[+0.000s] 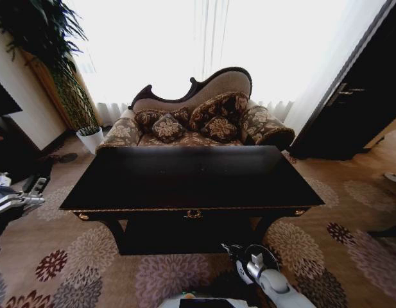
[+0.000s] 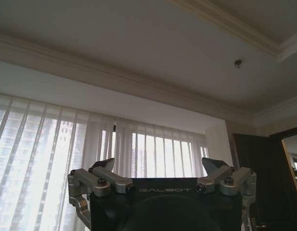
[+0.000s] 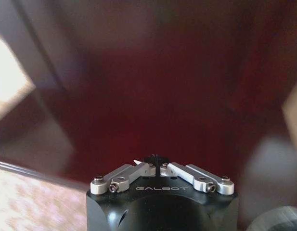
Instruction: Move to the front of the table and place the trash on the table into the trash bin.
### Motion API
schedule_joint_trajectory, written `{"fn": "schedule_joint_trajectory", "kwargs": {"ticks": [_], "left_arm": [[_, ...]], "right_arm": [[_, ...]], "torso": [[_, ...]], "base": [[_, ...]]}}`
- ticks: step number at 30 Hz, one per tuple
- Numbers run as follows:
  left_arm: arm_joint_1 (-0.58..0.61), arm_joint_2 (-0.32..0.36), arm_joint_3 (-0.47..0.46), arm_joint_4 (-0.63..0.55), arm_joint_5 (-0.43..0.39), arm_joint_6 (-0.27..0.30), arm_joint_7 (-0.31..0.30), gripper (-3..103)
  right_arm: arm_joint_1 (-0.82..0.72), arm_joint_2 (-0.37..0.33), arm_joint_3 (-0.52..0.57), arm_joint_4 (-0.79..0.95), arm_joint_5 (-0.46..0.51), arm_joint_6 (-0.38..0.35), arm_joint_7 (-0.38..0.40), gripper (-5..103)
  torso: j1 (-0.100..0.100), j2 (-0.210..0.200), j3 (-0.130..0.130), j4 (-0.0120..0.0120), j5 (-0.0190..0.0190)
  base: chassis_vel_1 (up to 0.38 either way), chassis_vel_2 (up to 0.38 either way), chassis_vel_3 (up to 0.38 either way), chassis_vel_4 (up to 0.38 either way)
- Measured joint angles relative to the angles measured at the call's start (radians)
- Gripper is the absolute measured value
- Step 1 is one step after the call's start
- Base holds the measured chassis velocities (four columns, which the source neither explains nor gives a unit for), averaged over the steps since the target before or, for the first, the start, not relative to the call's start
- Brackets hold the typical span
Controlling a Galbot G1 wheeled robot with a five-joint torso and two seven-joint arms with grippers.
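Head view, glossy black table (image 1: 185, 183), gold emblem, left fingers (image 2: 106, 167) spread wide, right fingers (image 3: 147, 168) closed on a small piece of trash

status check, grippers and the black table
Left gripper open, raised at robot's left. Right gripper shut, low before the glossy black wooden table. Tabletop looks bare.

The table (image 1: 191, 183) stands at centre. A sofa (image 1: 198, 119) sits behind it at 12 o'clock; a plant pot (image 1: 90, 138) at 10 o'clock.
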Motion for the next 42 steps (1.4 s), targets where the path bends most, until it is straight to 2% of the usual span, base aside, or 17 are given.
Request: {"fn": "schedule_joint_trajectory", "kwargs": {"ticks": [1,4,8,11,14,22,31,36,41,42], "left_arm": [[0.000,0.000,0.000,0.000,0.000,0.000,0.000,100],[-0.005,0.002,0.015,0.006,0.013,0.000,0.001,100],[-0.008,-0.005,0.028,0.007,0.028,0.000,0.003,100],[-0.006,-0.006,0.029,0.011,0.031,0.000,0.010,100],[-0.002,-0.006,0.026,0.025,0.043,-0.007,0.033,100],[0.009,-0.012,0.035,0.020,0.064,-0.008,0.033,100],[0.005,-0.024,0.037,0.016,0.062,-0.007,0.029,100],[0.003,-0.027,0.039,0.019,0.058,-0.007,0.029,100],[0.007,-0.018,0.031,0.024,0.055,-0.008,0.032,100],[0.007,-0.016,0.031,0.025,0.054,-0.009,0.033,100]], "right_arm": [[0.000,0.000,0.000,0.000,0.000,0.000,0.000,0],[0.025,0.019,0.001,-0.077,0.006,-0.030,0.084,0],[0.065,0.029,0.017,-0.165,0.007,-0.019,0.103,0],[0.100,0.028,0.035,-0.220,0.006,-0.011,0.095,0],[0.163,-0.002,0.058,-0.302,-0.010,0.014,0.047,0],[0.214,-0.040,0.078,-0.399,-0.058,-0.019,0.034,0],[0.169,-0.023,0.114,-0.410,-0.058,-0.020,0.017,0],[0.151,-0.002,0.129,-0.422,-0.126,-0.005,0.012,0],[0.154,-0.005,0.129,-0.423,-0.115,-0.013,0.006,0],[0.154,-0.006,0.128,-0.421,-0.111,-0.017,0.003,-3]], "torso": [[0.000,0.000,0.000,0.0000,0.0000],[0.000,0.000,0.000,-0.0001,-0.0001],[0.000,0.000,0.000,-0.0002,0.0000],[0.000,0.000,0.000,-0.0001,0.0003],[0.000,0.000,0.000,0.0000,-0.0002],[0.000,0.000,0.000,-0.0001,-0.0001],[0.000,0.000,0.000,0.0000,-0.0001],[0.000,0.000,0.000,-0.0001,-0.0001],[0.000,0.000,0.000,0.0000,-0.0001],[0.000,0.000,0.000,0.0000,-0.0002]], "base": [[0.000,0.000,0.000,0.000],[0.000,0.000,0.000,0.000],[0.000,0.000,0.000,0.000],[0.000,0.000,0.000,0.000],[0.000,0.000,0.000,0.000],[0.000,0.000,0.000,0.000],[0.000,0.000,0.000,0.000],[0.000,0.000,0.000,0.000],[0.000,0.000,0.000,0.000],[0.000,0.000,0.000,0.000]]}}
